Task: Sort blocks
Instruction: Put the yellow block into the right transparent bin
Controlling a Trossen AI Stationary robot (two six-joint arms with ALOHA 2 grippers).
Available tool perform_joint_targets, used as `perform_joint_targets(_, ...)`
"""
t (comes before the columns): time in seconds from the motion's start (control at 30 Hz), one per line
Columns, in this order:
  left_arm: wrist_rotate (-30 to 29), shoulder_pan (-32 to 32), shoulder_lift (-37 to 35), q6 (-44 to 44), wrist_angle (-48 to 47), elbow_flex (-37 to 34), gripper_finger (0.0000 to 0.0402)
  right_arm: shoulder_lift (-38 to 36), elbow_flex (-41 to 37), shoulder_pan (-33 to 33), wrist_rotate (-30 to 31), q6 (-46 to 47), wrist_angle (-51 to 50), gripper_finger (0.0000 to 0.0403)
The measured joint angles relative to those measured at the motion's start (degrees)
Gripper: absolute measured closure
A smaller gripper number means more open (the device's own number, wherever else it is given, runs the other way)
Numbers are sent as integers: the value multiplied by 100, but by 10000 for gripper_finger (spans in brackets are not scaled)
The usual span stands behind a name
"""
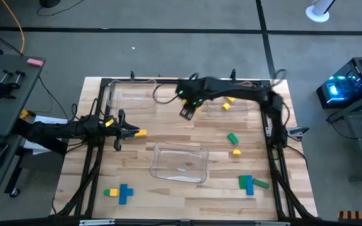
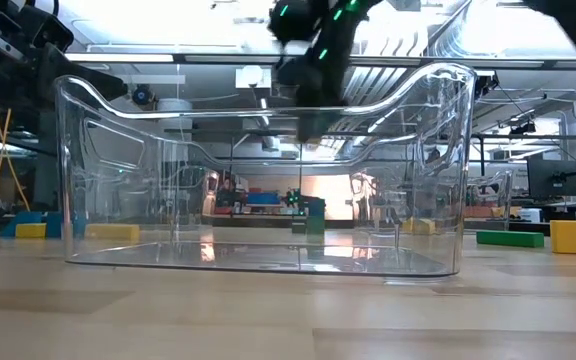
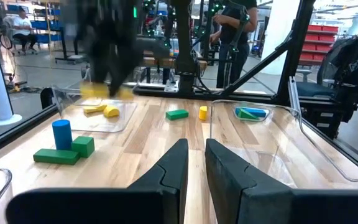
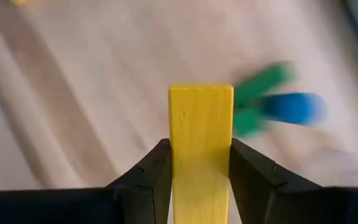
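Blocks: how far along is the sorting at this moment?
Early stage. Done: yellow blocks already lie in the far-right tray. In hand: the right gripper is shut on a yellow bar above the table. The left gripper waits at the left edge. Left: green block, yellow cylinder, green and blue blocks and a yellow-blue group lie loose.

Both arms over the table, our right one stretched across.

Our right gripper (image 1: 186, 112) hung above the far middle of the table, its fingers (image 4: 149, 177) clamped on a yellow bar (image 4: 201, 143). Our left gripper (image 1: 119, 132) waited at the left side, fingers almost together, nothing between them.
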Motion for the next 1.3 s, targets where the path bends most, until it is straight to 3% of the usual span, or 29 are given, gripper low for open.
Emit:
perform_joint_targets(0.17, 0, 0, 0, 0, -2, 1, 358, -805, 7, -373, 937, -81, -803, 280)
perform_joint_targets(0.37, 0, 0, 0, 0, 0, -1, 358, -1153, 0, -1136, 1200, 64, -1785, 280)
perform_joint_targets(0.57, 0, 0, 0, 0, -2, 1, 358, -1141, -2, -1622, 720, -46, -2230, 279)
perform_joint_targets(0.83, 0, 0, 0, 0, -2, -1, 358, -1141, -2, -1758, 645, -236, -2478, 193)
perform_joint_targets(1.07, 0, -1, 0, 0, -2, 0, 358, -1182, -3, -1706, 460, -226, -2512, 181)
perform_joint_targets(1.3, 0, 0, 0, 0, -2, -1, 358, -2137, -7, -1219, -248, -315, -1755, 180)
